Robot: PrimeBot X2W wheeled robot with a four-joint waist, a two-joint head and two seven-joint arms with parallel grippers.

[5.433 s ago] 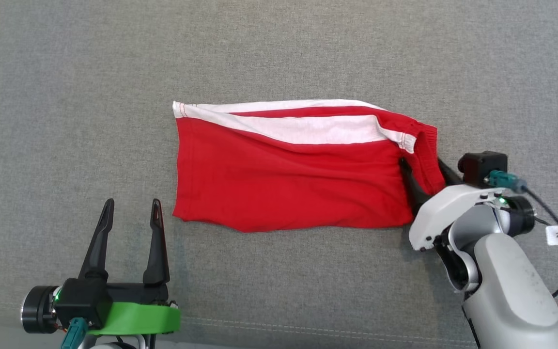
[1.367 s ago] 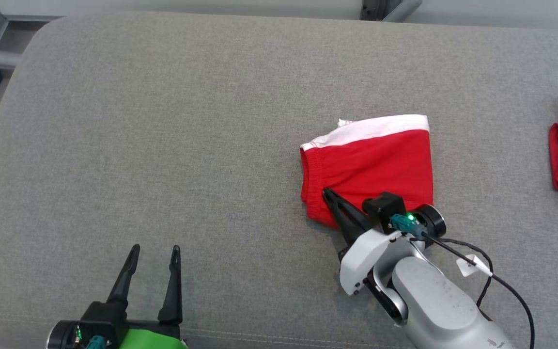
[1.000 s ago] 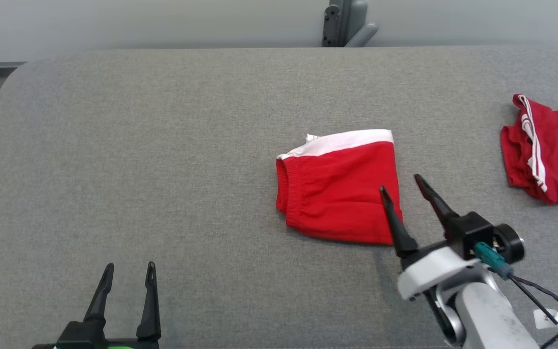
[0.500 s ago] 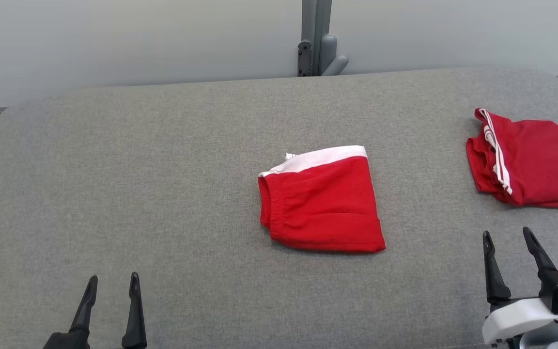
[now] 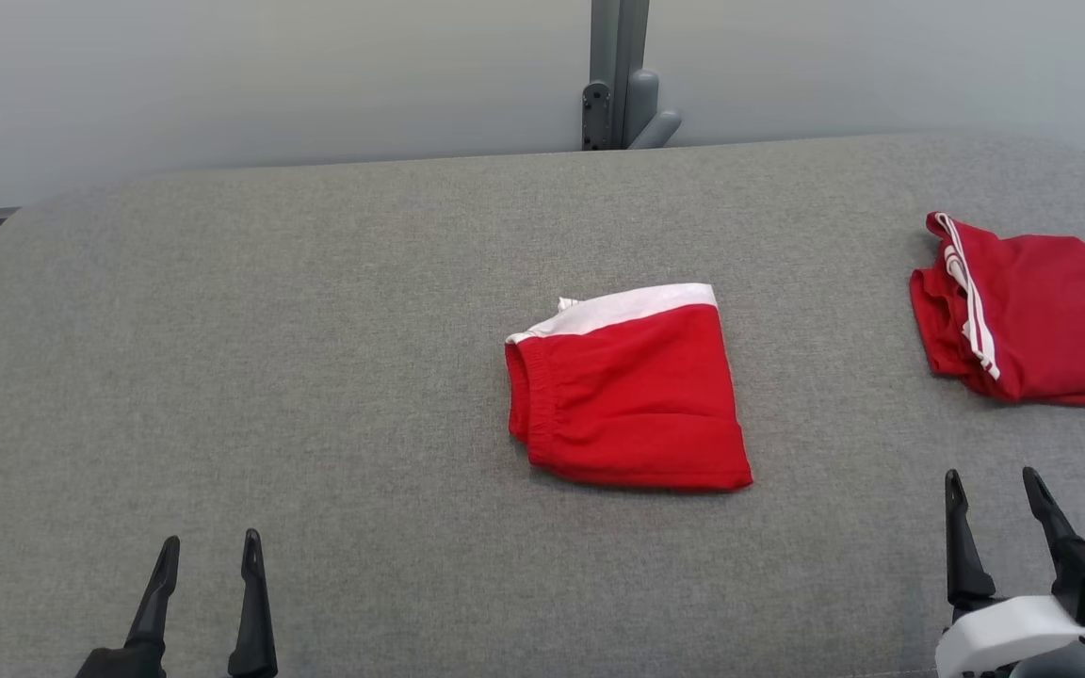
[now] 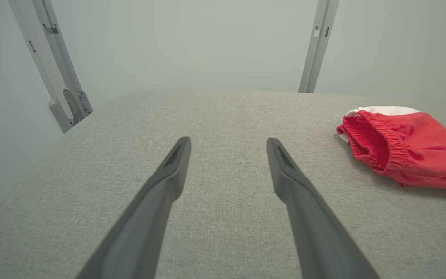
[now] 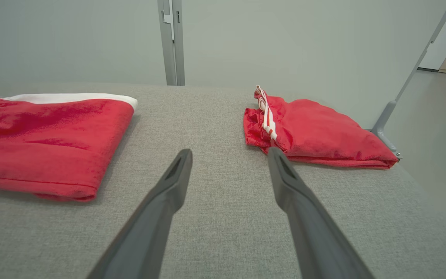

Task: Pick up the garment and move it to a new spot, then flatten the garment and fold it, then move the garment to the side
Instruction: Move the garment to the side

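The garment [image 5: 632, 400] is a pair of red shorts with a white band, folded into a compact square near the middle of the grey cushion. It shows at the right of the left wrist view [image 6: 405, 149] and at the left of the right wrist view [image 7: 48, 139]. My left gripper [image 5: 208, 551] stands open at the lower left, well apart from the garment, with nothing between its fingers [image 6: 227, 145]. At the lower right my right gripper [image 5: 990, 485] is open too, empty and clear of the cloth [image 7: 229, 155].
A second red garment [image 5: 1032, 315] with white stripes lies folded at the cushion's right end [image 7: 316, 133]. The grey cushion [image 5: 316, 330] has rounded far corners. Behind it stand a pale wall and a grey metal post [image 5: 618, 75].
My right gripper let go of the folded garment and drew back to the lower right. The head camera rose and tilted, so the whole scene shifted; the left gripper stayed open.
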